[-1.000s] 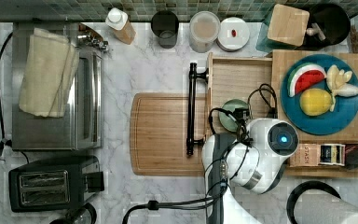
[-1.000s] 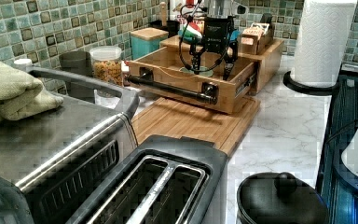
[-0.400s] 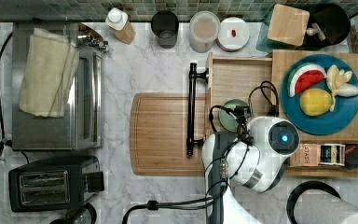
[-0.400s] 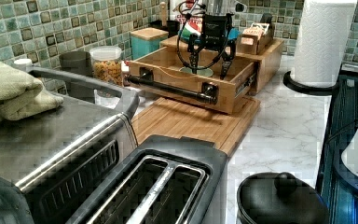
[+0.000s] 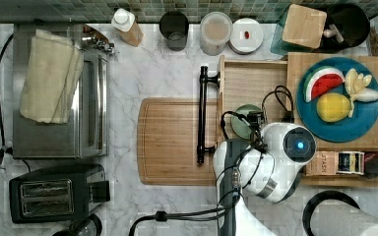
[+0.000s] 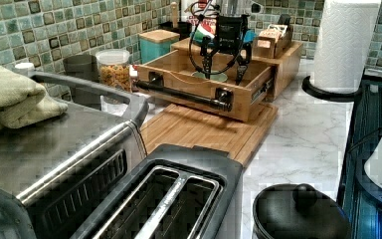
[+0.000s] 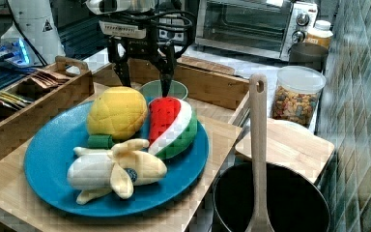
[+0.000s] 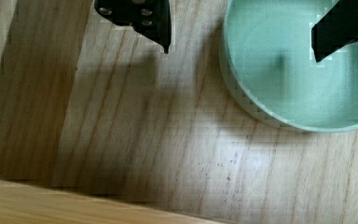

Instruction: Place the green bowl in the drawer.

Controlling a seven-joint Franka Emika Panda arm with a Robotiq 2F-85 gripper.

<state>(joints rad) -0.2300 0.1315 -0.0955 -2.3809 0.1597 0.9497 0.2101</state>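
— One bowl, then: where does it sit?
— The green bowl [image 8: 293, 65] rests on the floor of the drawer [image 5: 251, 83], small, round, pale sage, with a smooth matte inside and a thin raised rim. In the top view it lies toward the drawer's lower part, half hidden under the arm.
— And the drawer itself?
— A shallow rectangular box of light wood with clear straight grain, pulled out, with a long black bar handle [image 5: 202, 114] on its front. In the top view the handle lies over the right edge of the cutting board [image 5: 170, 142], a flat wooden slab with rounded corners.
— What is the hand doing?
— The gripper [image 7: 144, 72] hangs above the drawer with its two black fingers spread apart and nothing between them. In the wrist view one finger [image 8: 340, 25] stands over the bowl's inside and the other over bare wood beside it; whether either touches I cannot tell.
— Anything near on the far side?
— In the right view the blue plate [image 7: 43, 159], glossy and round, holds soft fruit shapes: a watermelon slice [image 7: 171, 126], a bumpy yellow lemon [image 7: 117, 112] and a peeled banana [image 7: 116, 170]. It stands on the wooden top beside the drawer.
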